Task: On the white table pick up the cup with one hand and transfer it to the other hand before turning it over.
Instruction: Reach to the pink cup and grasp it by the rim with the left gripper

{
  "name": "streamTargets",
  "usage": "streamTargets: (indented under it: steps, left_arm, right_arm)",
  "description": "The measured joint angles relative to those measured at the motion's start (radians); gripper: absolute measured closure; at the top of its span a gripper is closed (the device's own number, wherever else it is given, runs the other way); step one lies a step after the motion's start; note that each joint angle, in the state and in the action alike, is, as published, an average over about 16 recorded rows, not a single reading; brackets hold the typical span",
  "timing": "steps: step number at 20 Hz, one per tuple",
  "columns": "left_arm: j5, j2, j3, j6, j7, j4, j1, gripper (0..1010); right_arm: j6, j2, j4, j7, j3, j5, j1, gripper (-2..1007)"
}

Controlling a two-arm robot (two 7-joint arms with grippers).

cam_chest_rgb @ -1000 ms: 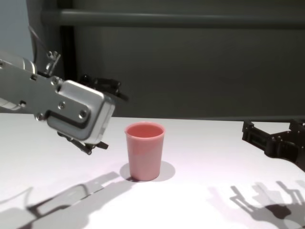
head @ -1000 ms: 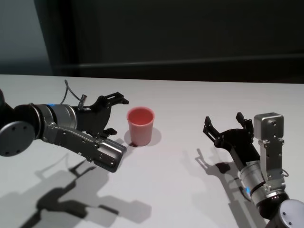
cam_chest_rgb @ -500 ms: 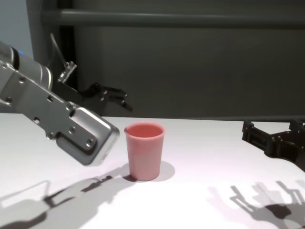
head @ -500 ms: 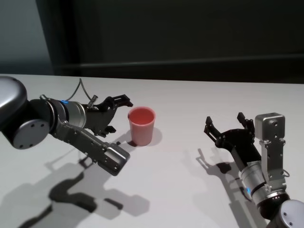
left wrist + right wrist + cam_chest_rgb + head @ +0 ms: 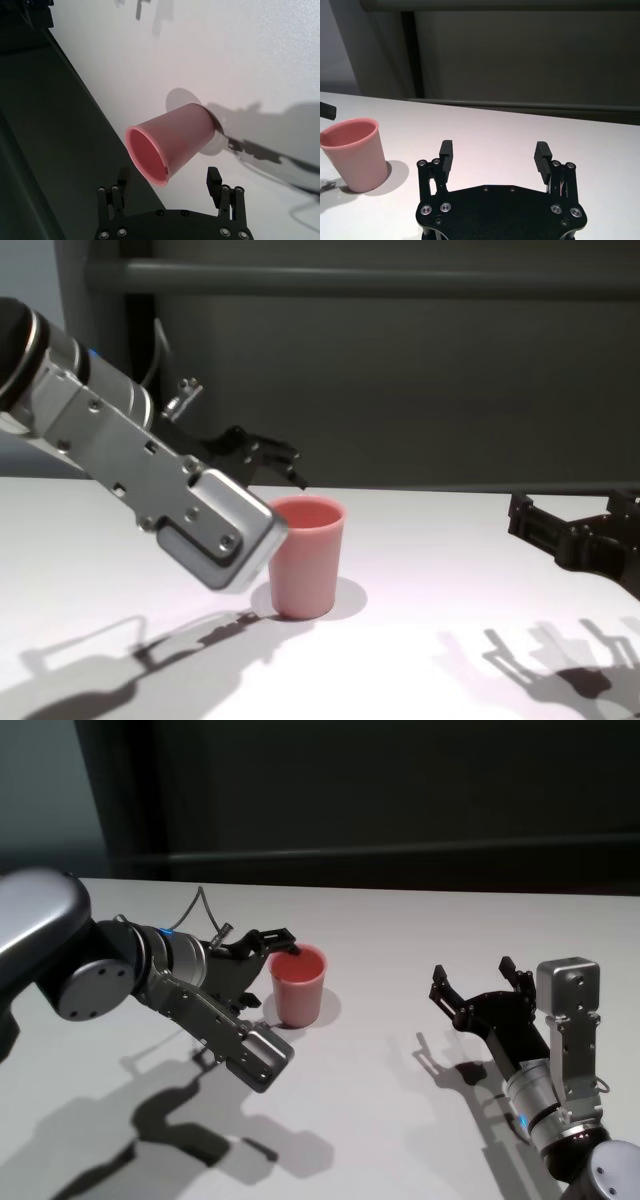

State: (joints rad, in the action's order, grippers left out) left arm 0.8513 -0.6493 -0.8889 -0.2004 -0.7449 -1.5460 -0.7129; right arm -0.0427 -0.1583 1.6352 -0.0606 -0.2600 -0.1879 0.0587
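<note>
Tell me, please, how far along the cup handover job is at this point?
Nothing is finished: the pink cup stands upright on the white table, ungripped. In hand: the left gripper is open at the cup's rim, its fingers either side without clamping. Left to do: grasp and lift it, pass it to the right gripper, which waits open further along the table, then turn it over.

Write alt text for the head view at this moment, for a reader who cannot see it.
The left gripper, fingers open, reaches from the left to straddle the rim side of the upright pink cup on the white table. The right gripper hovers open, well apart from the cup.
</note>
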Motion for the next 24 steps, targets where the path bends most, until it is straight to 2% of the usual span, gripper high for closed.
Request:
streamTargets:
  steps: [7, 15, 19, 24]
  left_arm:
    - [-0.007, 0.041, -0.039, -0.022, -0.024, 0.049, -0.037, 7]
    - [0.000, 0.082, -0.082, -0.045, -0.025, 0.123, -0.077, 7]
    - [0.005, 0.092, -0.097, -0.049, -0.021, 0.146, -0.090, 13]
    - [0.005, 0.092, -0.110, -0.049, -0.017, 0.153, -0.098, 60]
  right_arm:
    - [0.000, 0.000, 0.000, 0.000, 0.000, 0.000, 0.000, 3]
    - [0.000, 0.000, 0.000, 0.000, 0.000, 0.000, 0.000, 3]
    - [0.000, 0.000, 0.000, 0.000, 0.000, 0.000, 0.000, 3]
    - [0.000, 0.000, 0.000, 0.000, 0.000, 0.000, 0.000, 3]
